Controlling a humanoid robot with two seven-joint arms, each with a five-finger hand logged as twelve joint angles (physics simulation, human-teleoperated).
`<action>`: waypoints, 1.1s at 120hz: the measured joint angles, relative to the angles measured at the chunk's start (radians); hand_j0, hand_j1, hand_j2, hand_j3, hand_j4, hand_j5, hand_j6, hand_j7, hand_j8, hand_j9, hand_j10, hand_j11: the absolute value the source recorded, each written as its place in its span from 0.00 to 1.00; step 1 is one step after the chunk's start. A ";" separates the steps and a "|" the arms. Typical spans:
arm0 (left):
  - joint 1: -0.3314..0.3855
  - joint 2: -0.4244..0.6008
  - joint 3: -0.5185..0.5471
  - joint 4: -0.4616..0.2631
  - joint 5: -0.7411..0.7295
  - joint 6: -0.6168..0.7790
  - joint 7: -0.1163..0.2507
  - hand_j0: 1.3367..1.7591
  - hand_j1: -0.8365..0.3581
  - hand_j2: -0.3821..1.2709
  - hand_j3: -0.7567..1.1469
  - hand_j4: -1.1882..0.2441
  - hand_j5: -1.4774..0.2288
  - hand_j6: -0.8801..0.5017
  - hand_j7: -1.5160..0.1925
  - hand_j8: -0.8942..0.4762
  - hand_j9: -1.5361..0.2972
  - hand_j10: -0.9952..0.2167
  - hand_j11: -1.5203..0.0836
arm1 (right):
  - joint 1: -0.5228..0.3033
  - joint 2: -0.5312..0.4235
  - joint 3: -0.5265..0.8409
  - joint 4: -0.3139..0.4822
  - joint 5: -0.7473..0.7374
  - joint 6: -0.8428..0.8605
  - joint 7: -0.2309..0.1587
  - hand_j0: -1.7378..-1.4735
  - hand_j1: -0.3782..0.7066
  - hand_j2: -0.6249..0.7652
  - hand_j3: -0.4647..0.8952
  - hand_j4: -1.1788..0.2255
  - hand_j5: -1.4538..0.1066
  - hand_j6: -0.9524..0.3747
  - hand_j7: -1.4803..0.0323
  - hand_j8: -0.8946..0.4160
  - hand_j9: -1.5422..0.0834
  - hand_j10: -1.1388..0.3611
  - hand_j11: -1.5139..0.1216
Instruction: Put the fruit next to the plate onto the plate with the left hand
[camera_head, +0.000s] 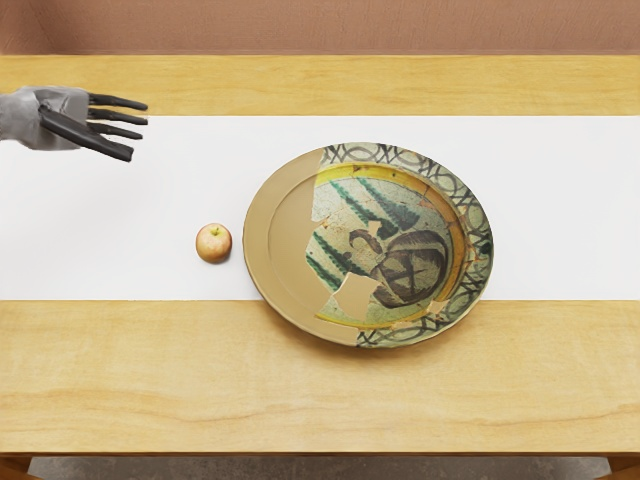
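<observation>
Head view: the left hand (82, 122) hovers over the table (320, 380), its arm entering from the left edge. Its fingers (90, 138) are stretched out and spread apart, and hold nothing. The apple (213, 243) sits on the white cloth (560, 200), down and to the right of the hand in the picture, well apart from the fingertips. The plate (285, 235) lies beyond the apple as seen from the hand, with its rim just beside the fruit but not touching it. The right hand is out of view.

Step in hand, as judged: reach for the apple. Nothing has been grasped yet.

Procedure:
1. Bring the hand over the apple with the fingers wide.
2. Lower the hand and close the fingers evenly around the widest part of the fruit. The apple is round and likely to roll, so a glancing touch from one finger could push it against the plate rim.
3. Lift clear of the rim before carrying the apple across.
4. Release low over the flat centre of the plate so the apple does not roll off.
</observation>
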 joint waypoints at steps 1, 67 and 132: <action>0.000 0.000 0.000 -0.001 0.002 0.000 0.000 0.76 0.74 0.26 0.40 0.66 0.68 0.46 0.70 0.47 0.66 0.62 0.75 | 0.000 0.000 0.000 0.000 0.000 0.000 0.000 0.30 0.07 0.44 0.34 0.81 0.90 0.69 0.95 0.66 0.92 0.74 0.90; 0.068 0.253 -0.002 -0.767 0.670 0.410 0.102 0.76 0.75 0.26 0.40 0.65 0.68 0.46 0.70 0.47 0.66 0.61 0.75 | 0.001 0.000 0.004 -0.003 0.000 -0.001 0.002 0.30 0.07 0.44 0.34 0.81 0.90 0.69 0.95 0.66 0.92 0.74 0.90; 0.146 0.000 0.098 -0.848 1.052 0.949 0.216 0.76 0.74 0.26 0.40 0.65 0.67 0.45 0.69 0.46 0.66 0.61 0.74 | 0.004 0.000 0.005 -0.004 0.000 -0.001 0.001 0.30 0.07 0.44 0.34 0.81 0.90 0.69 0.95 0.66 0.92 0.74 0.90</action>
